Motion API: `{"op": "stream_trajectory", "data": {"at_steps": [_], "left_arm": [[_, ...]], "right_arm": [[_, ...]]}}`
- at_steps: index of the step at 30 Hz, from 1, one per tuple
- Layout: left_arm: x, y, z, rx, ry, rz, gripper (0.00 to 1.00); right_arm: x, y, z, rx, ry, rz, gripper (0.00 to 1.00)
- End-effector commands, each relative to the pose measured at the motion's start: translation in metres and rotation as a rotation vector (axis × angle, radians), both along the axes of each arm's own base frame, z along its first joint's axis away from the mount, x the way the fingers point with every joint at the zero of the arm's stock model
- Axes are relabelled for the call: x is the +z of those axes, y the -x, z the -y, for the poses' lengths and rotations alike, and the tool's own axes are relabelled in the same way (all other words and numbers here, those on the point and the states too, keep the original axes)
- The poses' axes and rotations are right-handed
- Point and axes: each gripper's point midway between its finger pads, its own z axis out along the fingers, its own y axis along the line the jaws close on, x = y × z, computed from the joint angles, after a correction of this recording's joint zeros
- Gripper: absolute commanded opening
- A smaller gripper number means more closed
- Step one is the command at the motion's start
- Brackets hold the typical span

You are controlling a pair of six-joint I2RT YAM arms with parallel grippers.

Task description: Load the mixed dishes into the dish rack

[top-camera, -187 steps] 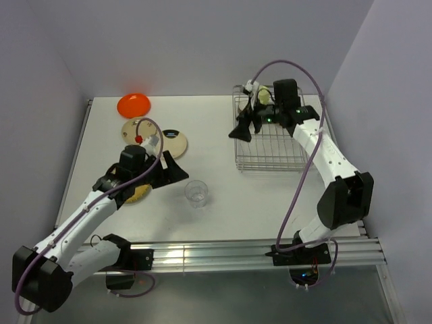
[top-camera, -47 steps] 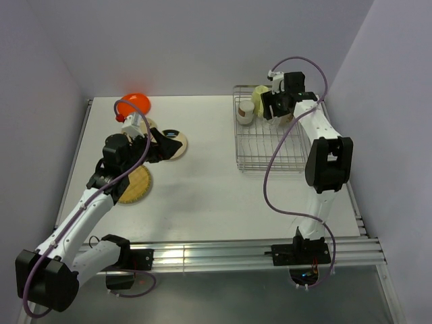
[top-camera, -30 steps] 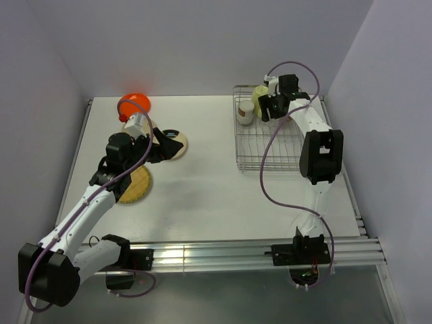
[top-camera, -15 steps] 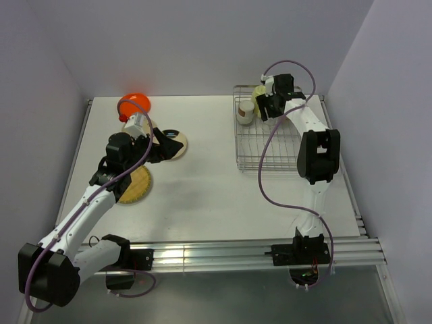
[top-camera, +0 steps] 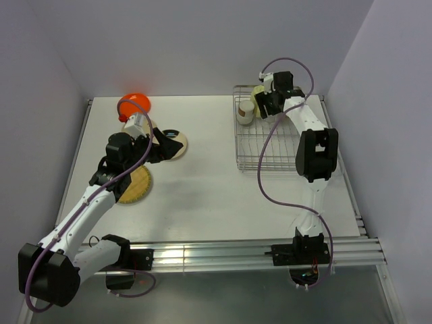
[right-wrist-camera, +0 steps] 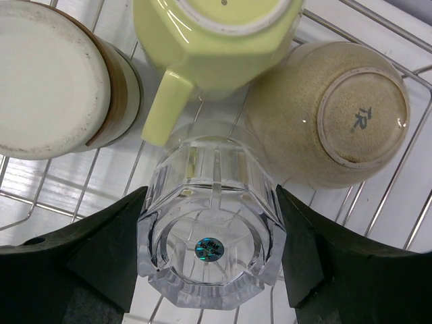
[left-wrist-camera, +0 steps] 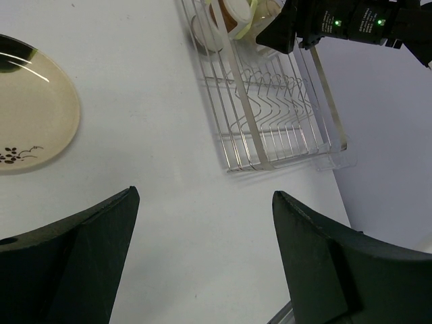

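My right gripper (top-camera: 268,104) is at the far end of the dish rack (top-camera: 270,145), shut on the clear glass (right-wrist-camera: 212,223), which is upside down on the wires. Next to the glass lie the pale yellow-green mug (right-wrist-camera: 209,40) and the upturned cream bowl (right-wrist-camera: 331,115). My left gripper (top-camera: 162,145) is open and empty above the table, beside the cream plate with dark mark (top-camera: 178,143); that plate also shows in the left wrist view (left-wrist-camera: 30,115). The woven plate (top-camera: 135,183), tan plate (top-camera: 132,125) and orange plate (top-camera: 133,104) lie on the left.
A brown-banded white cup (right-wrist-camera: 54,81) stands upturned in the rack's far left corner. The rack's near half holds only bare wires (left-wrist-camera: 270,115). Walls close in behind and on both sides.
The glass has gone from the table's middle into the rack, held by my right gripper, which edged towards the rack's back. My left gripper moved from the woven plate to the cream plate, then stayed.
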Motion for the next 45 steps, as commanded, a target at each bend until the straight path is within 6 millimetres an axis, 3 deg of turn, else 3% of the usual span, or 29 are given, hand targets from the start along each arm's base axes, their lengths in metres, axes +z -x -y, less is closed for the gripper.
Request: {"op": "stream_trajectory", "data": {"at_steps": [1, 4, 10, 16, 26, 29, 32, 35, 37, 38, 40, 41, 45], "left_arm": [[0.006, 0.001, -0.002, -0.005, -0.009, 0.036, 0.87], [0.007, 0.002, -0.003, -0.001, -0.006, 0.041, 0.87], [0.007, 0.003, -0.003, -0.003, -0.006, 0.039, 0.87], [0.008, 0.002, -0.002, -0.007, -0.004, 0.046, 0.87], [0.011, 0.004, -0.001, -0.015, 0.001, 0.057, 0.88], [0.012, 0.006, -0.002, -0.012, 0.001, 0.062, 0.88], [0.016, 0.007, -0.003, -0.009, 0.005, 0.073, 0.88], [0.025, 0.009, -0.003, -0.014, 0.014, 0.098, 0.88], [0.032, 0.009, -0.002, -0.019, 0.019, 0.115, 0.90], [0.037, 0.011, -0.002, -0.023, 0.027, 0.128, 0.93], [0.041, 0.013, -0.002, -0.024, 0.040, 0.141, 0.99], [0.047, 0.015, -0.002, -0.025, 0.051, 0.160, 0.99], [0.042, 0.021, -0.002, -0.029, 0.075, 0.168, 0.99]], "right_arm": [[0.022, -0.019, -0.004, 0.022, -0.005, 0.075, 0.43], [0.020, -0.017, -0.004, 0.020, -0.011, 0.068, 0.54], [0.021, -0.013, -0.003, 0.012, -0.014, 0.060, 0.65], [0.036, -0.010, -0.001, 0.008, -0.019, 0.081, 0.80], [0.046, -0.009, -0.003, 0.011, -0.030, 0.080, 0.90], [0.056, -0.007, -0.002, 0.007, -0.046, 0.090, 0.91], [0.088, 0.002, -0.006, 0.047, -0.083, 0.121, 0.91], [0.144, 0.029, -0.019, 0.167, -0.145, 0.170, 0.91], [0.157, 0.052, -0.019, 0.218, -0.189, 0.148, 0.91], [0.180, 0.069, -0.027, 0.268, -0.238, 0.179, 0.91], [0.175, 0.094, -0.016, 0.293, -0.284, 0.142, 0.90], [0.178, 0.116, -0.020, 0.331, -0.323, 0.136, 0.89], [0.171, 0.163, 0.001, 0.319, -0.327, 0.118, 0.89]]}}
